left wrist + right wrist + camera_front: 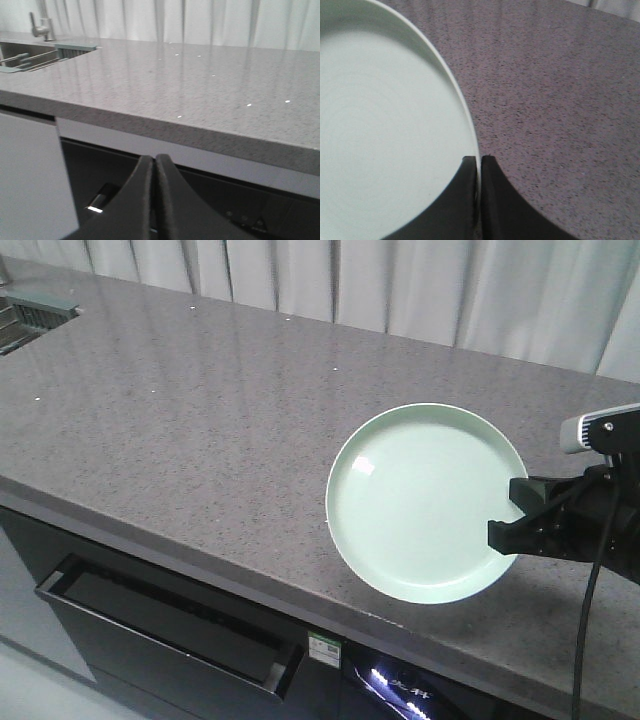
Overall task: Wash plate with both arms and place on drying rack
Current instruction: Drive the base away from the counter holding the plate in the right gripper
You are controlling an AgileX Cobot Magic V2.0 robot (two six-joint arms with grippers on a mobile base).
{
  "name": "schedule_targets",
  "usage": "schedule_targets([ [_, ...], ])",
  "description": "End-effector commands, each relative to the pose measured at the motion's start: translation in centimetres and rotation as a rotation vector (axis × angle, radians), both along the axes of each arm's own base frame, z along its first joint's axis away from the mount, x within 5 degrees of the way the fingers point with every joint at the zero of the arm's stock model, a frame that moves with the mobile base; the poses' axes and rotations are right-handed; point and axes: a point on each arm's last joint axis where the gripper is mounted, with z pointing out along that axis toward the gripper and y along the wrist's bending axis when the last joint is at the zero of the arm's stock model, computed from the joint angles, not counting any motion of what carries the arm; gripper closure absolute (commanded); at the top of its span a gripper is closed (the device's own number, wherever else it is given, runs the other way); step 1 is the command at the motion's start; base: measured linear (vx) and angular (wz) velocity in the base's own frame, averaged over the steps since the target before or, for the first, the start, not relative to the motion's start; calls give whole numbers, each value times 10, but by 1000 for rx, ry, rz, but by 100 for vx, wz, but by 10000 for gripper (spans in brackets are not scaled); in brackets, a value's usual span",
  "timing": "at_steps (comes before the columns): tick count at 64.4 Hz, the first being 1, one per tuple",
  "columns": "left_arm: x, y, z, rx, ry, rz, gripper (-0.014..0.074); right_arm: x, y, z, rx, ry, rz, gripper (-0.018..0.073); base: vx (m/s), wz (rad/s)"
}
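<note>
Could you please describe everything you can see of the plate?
The plate is round, pale mint-green and plain, with a low upturned rim; it is empty. It lies face-up on the grey speckled countertop near its front edge. The right gripper is shut on its rim, one finger inside, one outside.

Left pincer (155,158), tips together, before countertop (200,85)

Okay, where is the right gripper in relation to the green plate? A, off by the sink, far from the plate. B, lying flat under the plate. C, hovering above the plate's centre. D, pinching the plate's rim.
D: the right wrist view shows the right gripper with one finger inside and one outside the edge of the plate, closed on the rim.
</note>
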Motion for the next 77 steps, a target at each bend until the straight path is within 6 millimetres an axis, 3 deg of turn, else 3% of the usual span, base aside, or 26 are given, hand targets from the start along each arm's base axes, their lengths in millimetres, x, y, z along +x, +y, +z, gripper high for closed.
schedule_targets([
  [1,0,0,2,-8,-72,1,601,2,-3,19,15,-116,-32,568,-6,33],
  [77,0,0,2,-8,-72,1,601,2,-3,19,15,-116,-32,568,-6,32],
])
